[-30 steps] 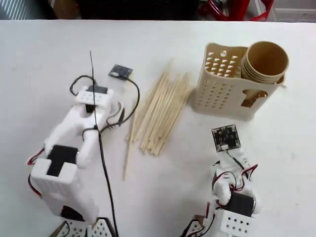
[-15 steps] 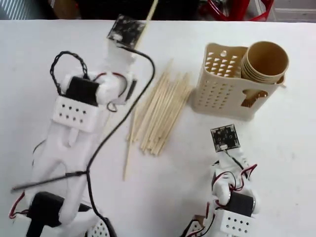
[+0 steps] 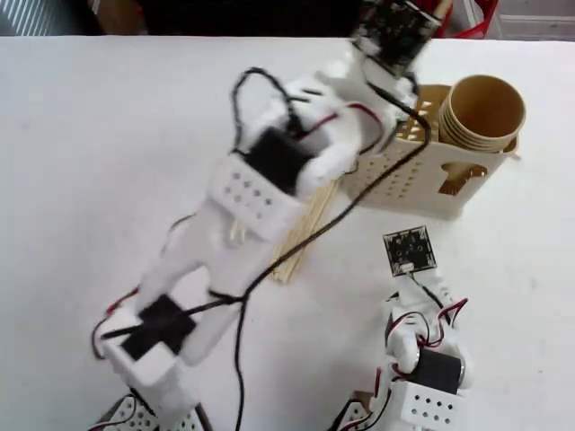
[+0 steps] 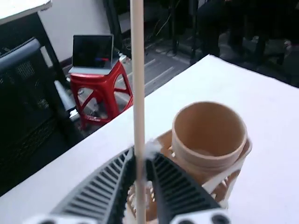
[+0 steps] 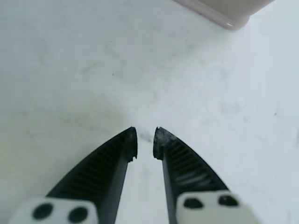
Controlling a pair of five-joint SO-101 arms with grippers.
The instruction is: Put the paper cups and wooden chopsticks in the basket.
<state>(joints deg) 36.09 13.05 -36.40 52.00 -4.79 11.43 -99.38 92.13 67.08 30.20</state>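
My left gripper [image 4: 140, 161] is shut on a single wooden chopstick [image 4: 137, 70], which stands upright between its fingers just above the cream perforated basket [image 3: 422, 175]. A stack of paper cups [image 3: 481, 112] stands in the basket's right end, and the left wrist view looks down on these paper cups [image 4: 209, 135]. The left arm [image 3: 269, 171] stretches diagonally across the table over the pile of loose chopsticks [image 3: 301, 238], hiding most of it. My right gripper [image 5: 145, 140] rests low over bare table near the front, fingers nearly together with nothing between them.
The right arm [image 3: 422, 350] sits in front of the basket, whose corner [image 5: 224, 14] shows ahead of its gripper. The white table [image 3: 90, 135] lies bare to the left. A red stool [image 4: 100, 88] stands on the floor beyond the far edge.
The left arm has lifted one chopstick off the pile and swung it up and to the right, from the table's left side to above the basket. The right arm has not moved.
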